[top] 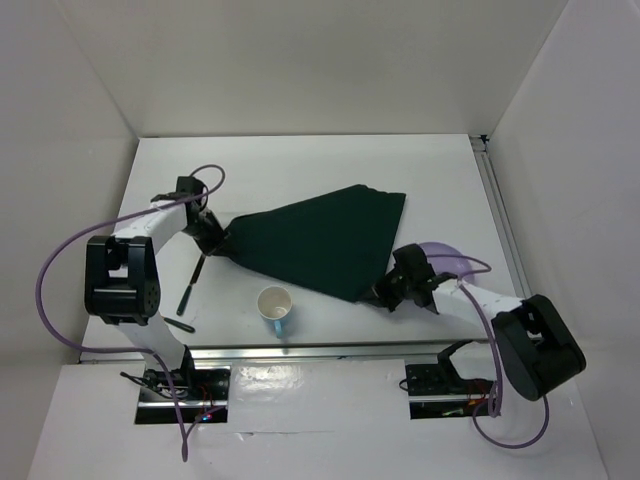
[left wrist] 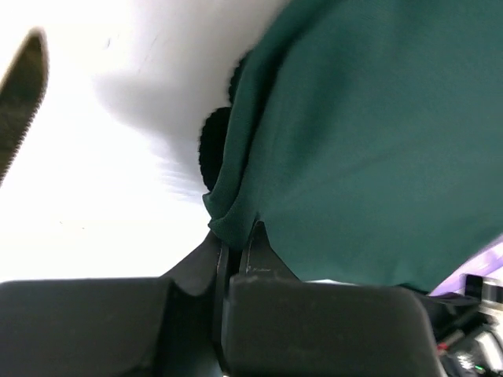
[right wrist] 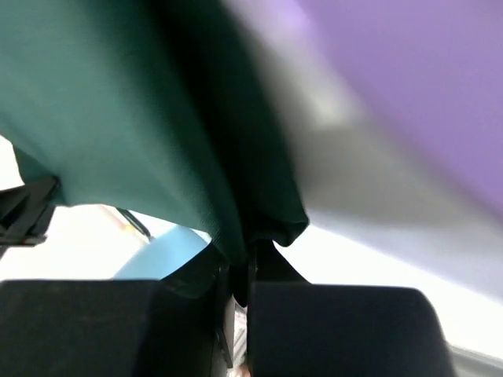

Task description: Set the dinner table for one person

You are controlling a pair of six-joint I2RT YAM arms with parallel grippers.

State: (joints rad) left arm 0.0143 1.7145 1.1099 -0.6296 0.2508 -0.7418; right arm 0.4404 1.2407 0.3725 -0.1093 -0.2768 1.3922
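cup near front rail, bare dinner table beyond cloth

Readable text: none in any view.
Cup with pale blue handle: surface too small to read.
Dark green square cloth: no legible mark.
Black arm housing: no legible label.

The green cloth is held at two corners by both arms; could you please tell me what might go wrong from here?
1. The cup stands close to the near edge of the cloth; dragging the cloth could tip it.
2. The left fingers and right fingers pinch only the very corners; uneven pulling might let one slip.
3. The dark utensil lies beside the left corner and could be swept along.
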